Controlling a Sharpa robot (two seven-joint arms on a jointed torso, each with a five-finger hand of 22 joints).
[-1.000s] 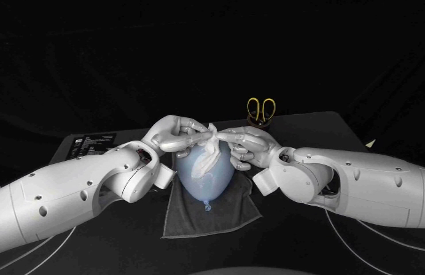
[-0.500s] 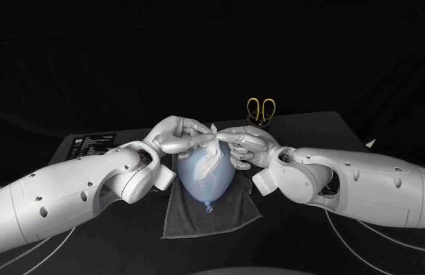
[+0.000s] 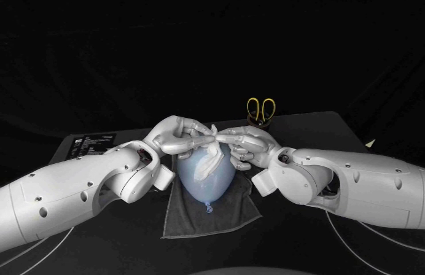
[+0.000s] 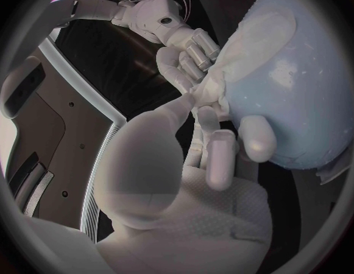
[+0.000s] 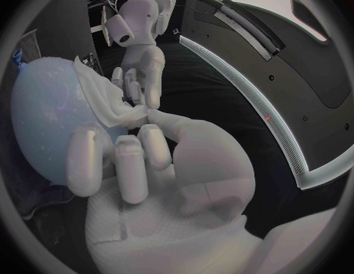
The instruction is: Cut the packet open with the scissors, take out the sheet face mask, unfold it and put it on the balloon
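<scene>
Head view: the left hand point(image 3: 180, 135) and the right hand point(image 3: 244, 143) met over the far end of the pale blue balloon point(image 3: 206, 180). Each pinched the crumpled white sheet face mask point(image 3: 210, 156) between thumb and fingertip (the other fingers curled against the balloon). The mask lay bunched on the balloon's upper face. The balloon rested on a grey cloth point(image 3: 217, 216), knot toward the robot. Yellow-handled scissors point(image 3: 260, 109) stood handles-up behind the right hand. A black label point(image 3: 93, 139) on the table bore white print too small to read.
</scene>
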